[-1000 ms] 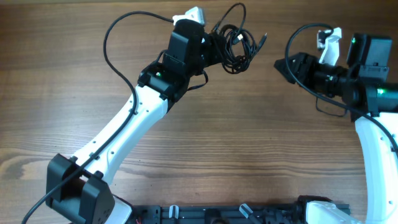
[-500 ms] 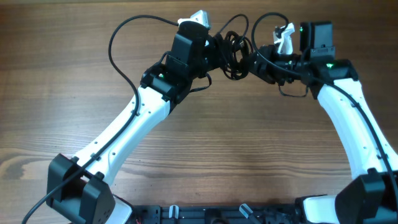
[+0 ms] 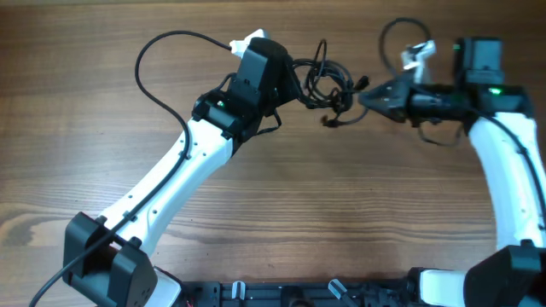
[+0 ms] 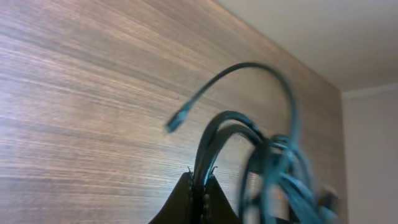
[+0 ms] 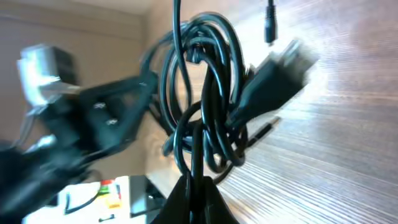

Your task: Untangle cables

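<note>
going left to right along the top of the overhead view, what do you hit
left end effector → cables, a knotted bunch held between the two → right end effector

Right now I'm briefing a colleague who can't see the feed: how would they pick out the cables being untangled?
Above the wooden table, look between the two white arms, near the top of the overhead view. There the left gripper and right gripper both pinch a knot of thin black cables. Unlike the thicker wires along the arms, these loop together and end in small plugs.
</note>
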You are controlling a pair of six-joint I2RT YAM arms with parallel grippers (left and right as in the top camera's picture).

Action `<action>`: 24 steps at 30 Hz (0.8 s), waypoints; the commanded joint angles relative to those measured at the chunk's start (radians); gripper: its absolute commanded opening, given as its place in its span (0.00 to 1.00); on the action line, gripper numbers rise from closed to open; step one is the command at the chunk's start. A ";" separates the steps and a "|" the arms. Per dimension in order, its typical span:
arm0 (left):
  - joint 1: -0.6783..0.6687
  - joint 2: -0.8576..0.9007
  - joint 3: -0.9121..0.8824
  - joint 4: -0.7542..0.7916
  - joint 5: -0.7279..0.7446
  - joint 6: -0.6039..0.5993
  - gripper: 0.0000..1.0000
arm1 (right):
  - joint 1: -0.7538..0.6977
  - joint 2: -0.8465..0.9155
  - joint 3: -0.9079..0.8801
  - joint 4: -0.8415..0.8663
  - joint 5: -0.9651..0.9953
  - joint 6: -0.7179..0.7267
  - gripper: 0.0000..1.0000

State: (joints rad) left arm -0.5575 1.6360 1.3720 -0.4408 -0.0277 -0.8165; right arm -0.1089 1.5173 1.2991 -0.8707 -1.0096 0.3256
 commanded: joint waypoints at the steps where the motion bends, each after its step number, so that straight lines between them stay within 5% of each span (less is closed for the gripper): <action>1: 0.050 -0.027 0.018 -0.034 -0.122 0.030 0.04 | -0.108 -0.029 0.031 0.002 -0.298 -0.082 0.04; 4: 0.049 -0.027 0.018 -0.073 -0.120 0.077 0.04 | -0.122 -0.029 0.031 0.117 -0.512 0.000 0.04; 7: 0.049 -0.027 0.018 -0.127 -0.105 0.082 0.04 | -0.121 -0.029 0.030 0.274 -0.493 0.122 0.04; 11: 0.050 -0.028 0.018 -0.092 0.115 0.239 0.04 | -0.064 -0.029 0.030 0.060 -0.161 0.011 0.04; 14: 0.049 -0.028 0.018 -0.092 0.184 0.241 0.04 | 0.026 -0.029 0.029 -0.070 0.104 -0.053 0.04; 18: 0.050 -0.026 0.018 -0.153 0.209 0.241 0.27 | 0.150 -0.028 0.016 -0.104 0.424 -0.017 0.05; 24: 0.049 0.027 0.012 -0.261 0.195 0.241 0.35 | 0.220 0.067 0.011 -0.111 0.466 -0.012 0.08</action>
State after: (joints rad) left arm -0.5148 1.6207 1.3922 -0.6853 0.1593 -0.5877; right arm 0.0910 1.5288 1.3102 -0.9775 -0.5732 0.3130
